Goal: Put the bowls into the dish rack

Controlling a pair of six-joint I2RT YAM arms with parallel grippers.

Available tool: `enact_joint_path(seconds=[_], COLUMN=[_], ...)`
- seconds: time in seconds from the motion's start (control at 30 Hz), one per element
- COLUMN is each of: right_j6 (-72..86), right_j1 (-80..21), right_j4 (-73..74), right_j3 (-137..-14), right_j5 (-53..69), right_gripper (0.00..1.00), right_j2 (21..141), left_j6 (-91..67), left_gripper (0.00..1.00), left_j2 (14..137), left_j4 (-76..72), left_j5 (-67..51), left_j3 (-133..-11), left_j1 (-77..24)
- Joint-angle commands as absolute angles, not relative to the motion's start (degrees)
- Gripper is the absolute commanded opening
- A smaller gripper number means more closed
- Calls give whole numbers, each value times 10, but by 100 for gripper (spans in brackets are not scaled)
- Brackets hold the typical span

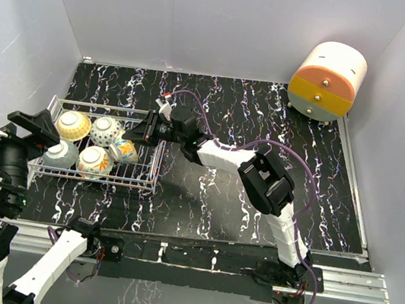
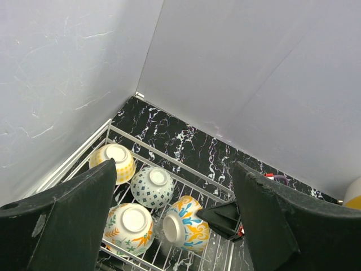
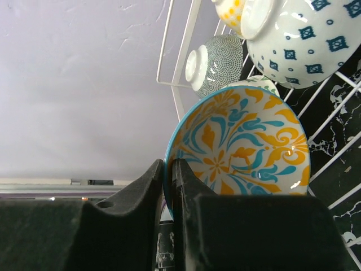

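The right gripper (image 3: 167, 169), pinched shut on the teal-rimmed bowl (image 3: 242, 147) inside the dish rack (image 1: 98, 176), should settle it before releasing, while the left gripper (image 2: 175, 169) gapes wide, empty.

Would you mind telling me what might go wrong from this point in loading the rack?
The right claw pinches only the rim of the orange-and-teal patterned ceramic bowl, held on its side in the white wire dish rack; once released it may roll. It sits close to the blue-and-white diamond-patterned bowl, so a knock could chip either.
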State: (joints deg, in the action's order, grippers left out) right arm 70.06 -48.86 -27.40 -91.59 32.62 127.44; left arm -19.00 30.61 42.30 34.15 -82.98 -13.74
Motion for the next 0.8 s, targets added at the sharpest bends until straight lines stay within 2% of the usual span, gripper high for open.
enact_joint_path(seconds=[0.0, 0.27, 0.77], right_j6=[687, 705, 727], right_j1=[-482, -475, -497], right_j4=[-210, -199, -188], right_j3=[-890, -869, -953], right_j5=[287, 288, 283], right_gripper=[14, 8, 8], right_j2=[1257, 1267, 1323], left_j6=[-178, -178, -172], left_gripper=[82, 82, 82], left_j2=[311, 311, 322], left_j4=[423, 425, 419], left_j5=[352, 351, 350], left_j3=[-840, -841, -849], left_j1=[-140, -140, -140])
